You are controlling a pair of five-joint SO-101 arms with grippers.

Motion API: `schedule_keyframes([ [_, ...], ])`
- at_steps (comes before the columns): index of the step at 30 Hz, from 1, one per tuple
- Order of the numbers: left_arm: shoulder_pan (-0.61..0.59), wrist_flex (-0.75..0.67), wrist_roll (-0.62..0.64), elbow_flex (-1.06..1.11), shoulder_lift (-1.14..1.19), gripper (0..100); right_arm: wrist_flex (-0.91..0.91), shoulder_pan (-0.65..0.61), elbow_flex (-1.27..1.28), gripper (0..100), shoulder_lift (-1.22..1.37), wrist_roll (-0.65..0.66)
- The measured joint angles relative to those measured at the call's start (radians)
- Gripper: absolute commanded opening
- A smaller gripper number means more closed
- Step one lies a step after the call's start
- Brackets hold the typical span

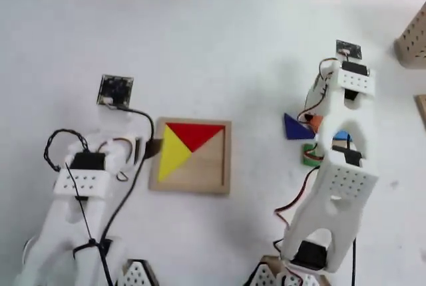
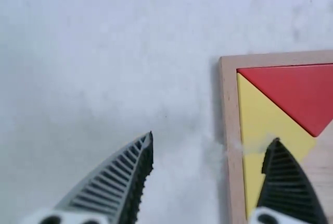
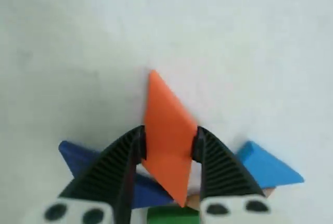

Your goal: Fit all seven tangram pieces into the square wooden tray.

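The square wooden tray [image 1: 225, 159] lies mid-table with a red triangle [image 1: 194, 134] and a yellow triangle [image 1: 173, 153] fitted in its left part. My left gripper [image 2: 213, 138] is open and straddles the tray's left rim [image 2: 227, 130], one finger over the yellow triangle [image 2: 257, 125] beside the red triangle [image 2: 296, 88]. To the right, my right gripper [image 3: 170, 131] is shut on an orange parallelogram [image 3: 166, 107], over a dark blue triangle [image 3: 78, 156], a light blue triangle [image 3: 268, 166] and a green piece [image 3: 171, 216]. From above, the dark blue triangle [image 1: 295, 128] and green piece [image 1: 309, 155] peek out beside the right arm.
A pale perforated wooden block [image 1: 413, 36] stands at the far right edge. The arm bases [image 1: 279, 274] sit along the near edge. Bare white table stretches behind the tray and between the two arms.
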Motion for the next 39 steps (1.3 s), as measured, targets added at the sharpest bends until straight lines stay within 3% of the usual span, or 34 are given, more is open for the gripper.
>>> schedule_keyframes([
  [10, 0.000, 0.000, 0.000, 0.000, 0.000, 33, 0.226, -0.184, 0.009, 1.8, -0.273, 0.003],
  [14, 0.000, 0.000, 0.000, 0.000, 0.000, 33, 0.247, -0.288, 0.121, 1.8, -0.384, -0.031],
  [22, 0.000, 0.000, 0.000, 0.000, 0.000, 33, 0.021, -0.488, 0.526, 1.8, -0.618, -0.083],
  [28, 0.000, 0.000, 0.000, 0.000, 0.000, 33, -0.144, -0.591, 0.724, 1.8, -0.654, -0.083],
  [36, 0.000, 0.000, 0.000, 0.000, 0.000, 33, -0.226, -0.695, 0.772, 1.9, -0.652, -0.089],
  [39, 0.000, 0.000, 0.000, 0.000, 0.000, 33, -0.253, -0.717, 0.775, 7.4, -0.643, -0.089],
])
